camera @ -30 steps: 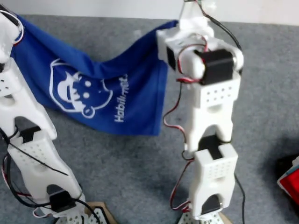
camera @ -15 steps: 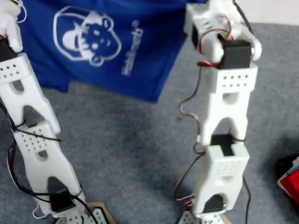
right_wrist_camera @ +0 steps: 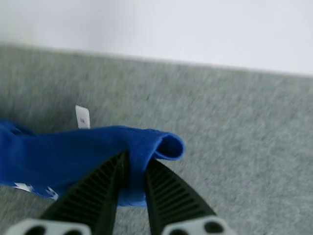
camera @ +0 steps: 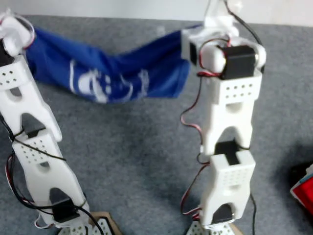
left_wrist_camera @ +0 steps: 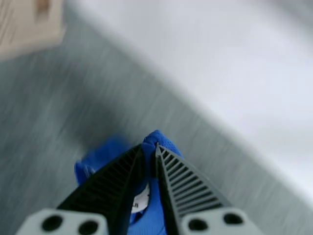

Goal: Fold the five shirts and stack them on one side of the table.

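A blue shirt [camera: 117, 76] with a white print hangs stretched between both arms at the far side of the grey table, sagging in the middle. My left gripper [left_wrist_camera: 149, 147] is shut on one corner of the shirt [left_wrist_camera: 156, 139], at the far left in the high view. My right gripper [right_wrist_camera: 136, 159] is shut on the other corner of the shirt [right_wrist_camera: 98, 147], just left of the right arm's wrist [camera: 215, 49] in the high view. The fingertips themselves are hidden by the arms in the high view.
A red object [camera: 304, 193] lies at the table's right edge. A small white tag [right_wrist_camera: 82, 117] sticks up from the shirt's edge. A pale wall [camera: 122, 9] borders the far edge of the table. A tan box [left_wrist_camera: 29, 24] stands at the left side.
The shirt was lifted high and spread half a second ago; now both arms have lowered it and it hangs bunched and lower toward the table's far side.
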You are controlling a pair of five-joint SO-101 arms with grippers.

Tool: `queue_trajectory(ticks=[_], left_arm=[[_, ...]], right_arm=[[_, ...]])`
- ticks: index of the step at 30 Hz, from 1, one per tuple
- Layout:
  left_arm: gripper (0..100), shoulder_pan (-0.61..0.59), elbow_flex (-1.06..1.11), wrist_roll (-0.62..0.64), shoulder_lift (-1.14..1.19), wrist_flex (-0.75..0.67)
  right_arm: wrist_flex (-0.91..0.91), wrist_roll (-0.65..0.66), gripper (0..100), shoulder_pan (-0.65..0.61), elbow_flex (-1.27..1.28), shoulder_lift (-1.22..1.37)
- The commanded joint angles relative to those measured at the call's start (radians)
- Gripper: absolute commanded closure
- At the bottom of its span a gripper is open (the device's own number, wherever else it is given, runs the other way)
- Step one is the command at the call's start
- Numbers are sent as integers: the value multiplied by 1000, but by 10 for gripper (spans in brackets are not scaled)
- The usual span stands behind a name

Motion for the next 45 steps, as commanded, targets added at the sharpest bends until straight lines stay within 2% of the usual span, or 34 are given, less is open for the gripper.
queue_trajectory(ticks=[1, 6, 15, 20, 22, 24, 27, 32, 35, 38, 42, 45], left_arm=[[994, -24, -10, -72, -56, 141], [994, -70, -8, -187, -58, 143], [994, -79, -7, -187, -58, 144], [994, -74, 4, -187, -88, 144], [994, -74, 88, -187, -153, 144], [994, -73, 249, -187, -262, 144], [994, -71, 668, -209, -479, 140], [993, -47, 1403, -437, -831, 107], [993, -59, 1776, -514, -1007, -57], [993, -93, 2068, -523, -1173, -258], [993, -197, 2338, -523, -1343, -463], [993, -288, 2462, -523, -1403, -523]], right_arm=[[18, 3, 992, -21, 45, -68], [18, 3, 992, -62, 255, -150], [13, 6, 992, -202, 725, -475], [10, 11, 992, -223, 914, -601], [10, 11, 992, -223, 978, -633], [10, 12, 992, -222, 1040, -648], [10, 12, 992, -222, 1124, -657], [8, -8, 992, -216, 1193, -659], [4, -46, 992, -222, 1224, -659], [-1, -46, 992, -223, 1265, -659], [7, -46, 992, -220, 1348, -659], [-5, -46, 992, -217, 1422, -659]])
